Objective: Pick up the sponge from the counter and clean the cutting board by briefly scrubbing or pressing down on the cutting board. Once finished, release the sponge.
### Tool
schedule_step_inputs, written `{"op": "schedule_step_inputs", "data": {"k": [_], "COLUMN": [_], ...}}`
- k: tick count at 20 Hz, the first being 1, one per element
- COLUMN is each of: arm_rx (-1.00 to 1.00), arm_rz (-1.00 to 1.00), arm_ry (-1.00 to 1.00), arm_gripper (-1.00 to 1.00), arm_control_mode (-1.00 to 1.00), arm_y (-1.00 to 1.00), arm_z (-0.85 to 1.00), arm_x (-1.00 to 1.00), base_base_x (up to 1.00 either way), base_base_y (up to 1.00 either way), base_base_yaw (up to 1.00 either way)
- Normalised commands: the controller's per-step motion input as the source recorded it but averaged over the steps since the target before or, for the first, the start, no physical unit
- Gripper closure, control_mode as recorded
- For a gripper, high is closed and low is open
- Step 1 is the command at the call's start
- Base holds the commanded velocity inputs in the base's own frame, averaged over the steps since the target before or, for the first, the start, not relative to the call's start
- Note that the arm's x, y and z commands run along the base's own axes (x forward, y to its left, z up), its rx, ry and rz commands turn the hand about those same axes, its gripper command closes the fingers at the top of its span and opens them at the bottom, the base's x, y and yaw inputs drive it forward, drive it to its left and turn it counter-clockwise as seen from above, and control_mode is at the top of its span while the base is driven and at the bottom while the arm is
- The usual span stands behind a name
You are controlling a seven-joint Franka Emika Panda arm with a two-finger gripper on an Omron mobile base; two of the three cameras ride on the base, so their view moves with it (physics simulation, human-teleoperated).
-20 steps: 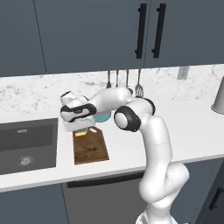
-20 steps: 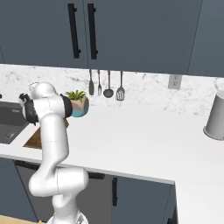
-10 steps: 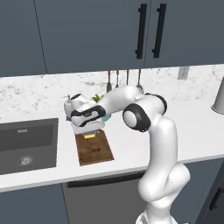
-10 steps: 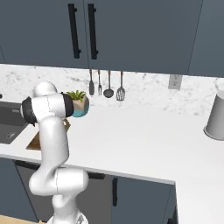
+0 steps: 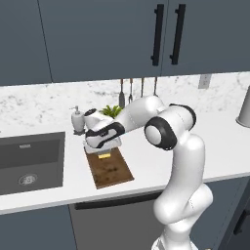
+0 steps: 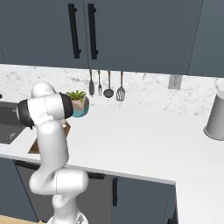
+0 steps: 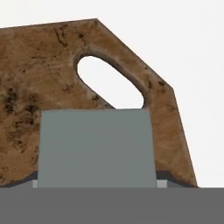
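Now | end effector (image 5: 104,150) pinching sponge (image 5: 104,155) | pressed on cutting board (image 5: 111,171) near handle hole

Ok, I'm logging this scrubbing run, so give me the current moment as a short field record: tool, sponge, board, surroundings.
tool: low over the board's far end, closed on the sponge
sponge: yellow block with grey top, at or just above the board; contact unclear
cutting board: dark brown, stained, flat on the counter; handle hole at its clipped corner
sink: left of the board
soap dispenser: behind the board
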Motion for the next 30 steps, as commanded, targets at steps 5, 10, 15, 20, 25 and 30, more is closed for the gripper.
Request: {"op": "schedule_step_inputs", "data": {"k": [5, 10, 15, 20, 25, 30], "arm_rx": [0.1, 0.04, 0.0, 0.01, 0.01, 0.02], "arm_rz": [0.12, 0.01, 0.0, 0.01, 0.0, 0.0], "arm_ry": [-0.01, -0.11, -0.16, -0.12, -0.04, 0.0], "arm_gripper": [1.0, 1.0, 1.0, 1.0, 1.0, 1.0], "arm_control_mode": [-1.0, -1.0, -1.0, -1.0, -1.0, -1.0], "arm_y": [0.14, 0.47, 0.5, 0.23, -0.58, -0.86], "arm_z": [-0.14, -0.09, -0.01, -0.13, -0.03, 0.0], "arm_x": [-0.22, -0.31, -0.38, -0.38, -0.21, 0.06], "base_base_x": [0.0, 0.0, 0.0, 0.0, 0.0, 0.0], "base_base_y": [0.0, 0.0, 0.0, 0.0, 0.0, 0.0], "base_base_yaw": [0.0, 0.0, 0.0, 0.0, 0.0, 0.0]}}
